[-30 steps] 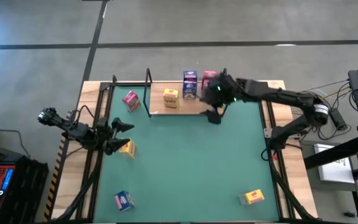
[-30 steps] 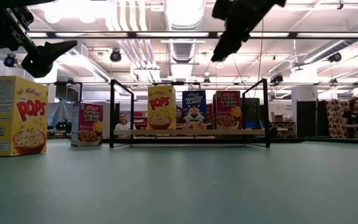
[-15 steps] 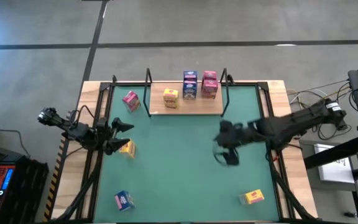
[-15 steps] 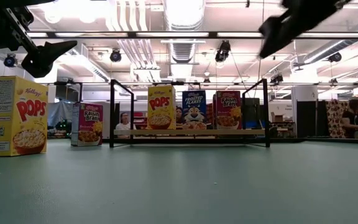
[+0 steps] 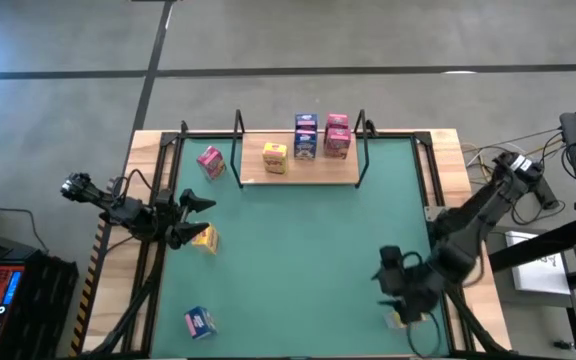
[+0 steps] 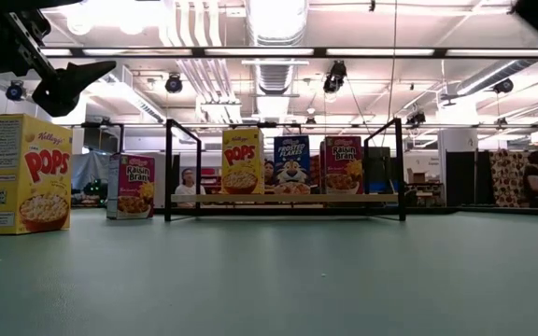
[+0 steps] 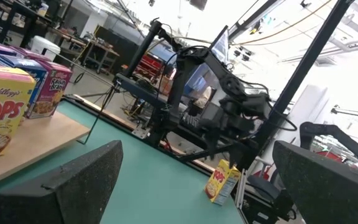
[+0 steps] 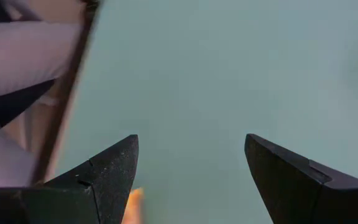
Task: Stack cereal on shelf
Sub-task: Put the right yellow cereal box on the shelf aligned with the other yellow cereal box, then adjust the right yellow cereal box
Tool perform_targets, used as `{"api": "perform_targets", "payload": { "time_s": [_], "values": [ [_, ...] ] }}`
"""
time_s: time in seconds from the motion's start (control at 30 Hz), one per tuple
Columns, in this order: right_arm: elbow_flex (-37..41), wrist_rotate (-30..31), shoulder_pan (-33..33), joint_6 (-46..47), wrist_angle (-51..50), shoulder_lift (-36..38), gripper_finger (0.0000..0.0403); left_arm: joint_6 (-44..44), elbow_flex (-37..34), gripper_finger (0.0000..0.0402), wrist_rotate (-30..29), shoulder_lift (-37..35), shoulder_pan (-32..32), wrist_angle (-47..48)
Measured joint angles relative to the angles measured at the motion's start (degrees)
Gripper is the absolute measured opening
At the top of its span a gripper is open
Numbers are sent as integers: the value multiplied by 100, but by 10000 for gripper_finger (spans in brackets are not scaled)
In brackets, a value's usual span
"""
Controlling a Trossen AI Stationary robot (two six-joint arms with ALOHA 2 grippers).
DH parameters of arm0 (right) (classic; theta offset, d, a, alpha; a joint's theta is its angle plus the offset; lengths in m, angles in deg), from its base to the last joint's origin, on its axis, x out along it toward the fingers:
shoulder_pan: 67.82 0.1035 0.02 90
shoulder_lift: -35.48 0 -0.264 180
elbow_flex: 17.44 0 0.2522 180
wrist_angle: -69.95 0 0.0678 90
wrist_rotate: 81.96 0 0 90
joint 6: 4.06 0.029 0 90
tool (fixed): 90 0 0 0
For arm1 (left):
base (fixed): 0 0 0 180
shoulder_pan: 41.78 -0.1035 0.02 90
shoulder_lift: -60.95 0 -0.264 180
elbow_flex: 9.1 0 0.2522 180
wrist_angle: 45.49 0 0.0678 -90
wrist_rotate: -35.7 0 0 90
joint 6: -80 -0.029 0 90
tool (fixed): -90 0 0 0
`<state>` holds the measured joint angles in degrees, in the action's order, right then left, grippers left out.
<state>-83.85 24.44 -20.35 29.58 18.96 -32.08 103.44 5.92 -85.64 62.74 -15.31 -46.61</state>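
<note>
Green worktop (image 5: 298, 260): my right hand (image 5: 400, 305), fingers apart and empty, hovers over the yellow box (image 5: 398, 319). Next: descend, grip, carry to shelf (image 5: 343, 175).

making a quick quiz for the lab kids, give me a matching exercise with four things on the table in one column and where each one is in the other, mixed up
Things:
1. blue box
2. left pincer
3. right pincer
4. pink box

Places:
A. beside the shelf, off its left end
B. over the yellow box at the near right of the mat
C. near left corner of the mat
D. above the yellow box at the mat's left edge

Pairs: 1-C, 2-D, 3-B, 4-A
</note>
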Motion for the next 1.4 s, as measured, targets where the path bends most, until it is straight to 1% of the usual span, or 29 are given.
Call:
{"api": "perform_targets", "payload": {
  "time_s": [0.13, 0.27, 0.43, 0.6, 0.87, 0.93, 1.2, 1.27, 1.4],
  "values": [
    [-194, 141, 581, 417, -80, -217, 281, 0, 0, 398, -1, 0, 1, -1],
    [-456, 166, 1032, 991, -542, -431, 281, 0, 0, 398, -1, 0, -1, 0],
    [-774, 172, 1415, 1570, -981, -703, 281, 0, 0, 398, 1, 0, -1, -1],
    [-1060, 159, 1714, 1785, -1217, -1056, 281, 0, 0, 398, 1, 0, 0, -1],
    [-1569, 109, 1924, 1833, -1926, -1467, 281, 0, 0, 398, -1, 0, -1, 0],
    [-1637, 116, 1922, 1825, -2144, -1474, 281, 0, 0, 398, -1, 0, 0, -2],
    [-1735, 429, 1902, 1609, -2312, -1326, 281, 0, 0, 398, 0, 0, -1, -2],
    [-1735, 464, 1902, 1763, -2393, -1251, 281, 0, 0, 398, -1, 0, -1, 2],
    [-1731, 465, 1900, 2571, -2526, -1211, 281, 0, 0, 398, 1, 0, -1, 1]
  ]
}}
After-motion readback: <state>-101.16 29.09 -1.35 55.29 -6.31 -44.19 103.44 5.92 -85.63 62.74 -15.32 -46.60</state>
